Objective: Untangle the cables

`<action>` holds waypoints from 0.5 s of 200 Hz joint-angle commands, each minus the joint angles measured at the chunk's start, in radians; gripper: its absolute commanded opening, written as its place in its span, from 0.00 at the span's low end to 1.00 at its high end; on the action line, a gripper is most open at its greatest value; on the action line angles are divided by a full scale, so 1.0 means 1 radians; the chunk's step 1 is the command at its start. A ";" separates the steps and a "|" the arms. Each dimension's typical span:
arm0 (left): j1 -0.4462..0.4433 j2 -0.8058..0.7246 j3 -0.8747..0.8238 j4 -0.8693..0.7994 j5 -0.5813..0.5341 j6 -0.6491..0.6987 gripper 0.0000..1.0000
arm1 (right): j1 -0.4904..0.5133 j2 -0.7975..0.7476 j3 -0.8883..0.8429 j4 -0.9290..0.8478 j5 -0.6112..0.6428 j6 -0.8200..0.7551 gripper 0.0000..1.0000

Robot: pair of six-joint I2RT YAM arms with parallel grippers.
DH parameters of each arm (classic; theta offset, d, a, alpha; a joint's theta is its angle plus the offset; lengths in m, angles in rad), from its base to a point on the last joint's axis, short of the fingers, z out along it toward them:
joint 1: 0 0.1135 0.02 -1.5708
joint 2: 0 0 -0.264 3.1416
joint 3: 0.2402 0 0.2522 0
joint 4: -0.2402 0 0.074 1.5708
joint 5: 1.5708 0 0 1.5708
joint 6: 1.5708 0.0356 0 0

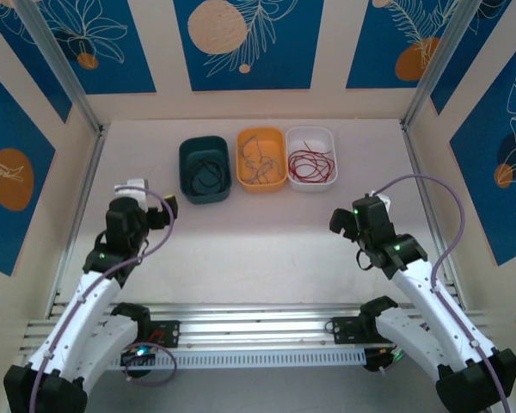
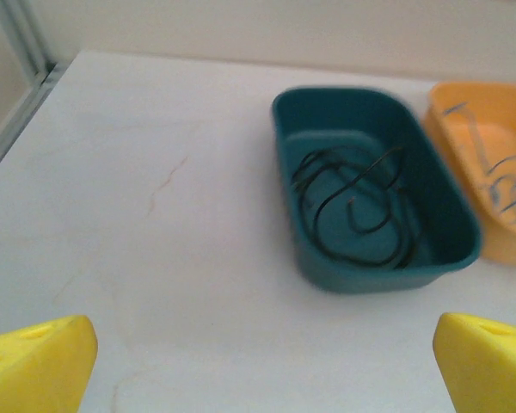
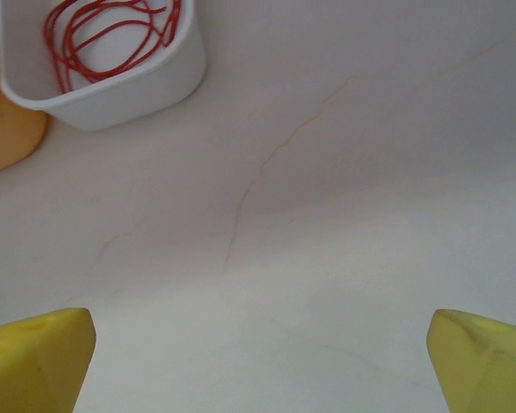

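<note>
The cables lie apart in three small tubs at the back of the table. A black cable (image 1: 205,175) (image 2: 353,211) coils in the teal tub (image 1: 185,176) (image 2: 370,271). A blue-grey cable (image 1: 260,162) (image 2: 503,185) lies in the orange tub (image 1: 261,184) (image 2: 499,245). A red cable (image 1: 311,161) (image 3: 112,34) loops in the white tub (image 1: 312,184) (image 3: 112,99). My left gripper (image 1: 150,205) (image 2: 262,366) hovers open and empty over bare table, short of the teal tub. My right gripper (image 1: 351,222) (image 3: 258,366) stands open and empty, to the right of the white tub.
The white tabletop (image 1: 258,249) stretches between the two arms. Metal posts (image 1: 77,185) and patterned walls close in the sides and back. A slotted rail (image 1: 258,331) runs along the near edge by the arm bases.
</note>
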 commanded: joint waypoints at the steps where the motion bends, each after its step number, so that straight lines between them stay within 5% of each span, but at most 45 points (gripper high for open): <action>1: -0.004 -0.031 -0.111 0.162 -0.114 0.081 1.00 | -0.009 -0.063 -0.102 0.210 0.090 -0.167 0.99; 42: 0.007 0.085 -0.198 0.361 -0.145 0.142 1.00 | -0.068 -0.091 -0.244 0.458 0.060 -0.312 0.99; 100: 0.049 0.295 -0.270 0.691 -0.037 0.217 1.00 | -0.194 -0.078 -0.377 0.743 -0.093 -0.379 0.99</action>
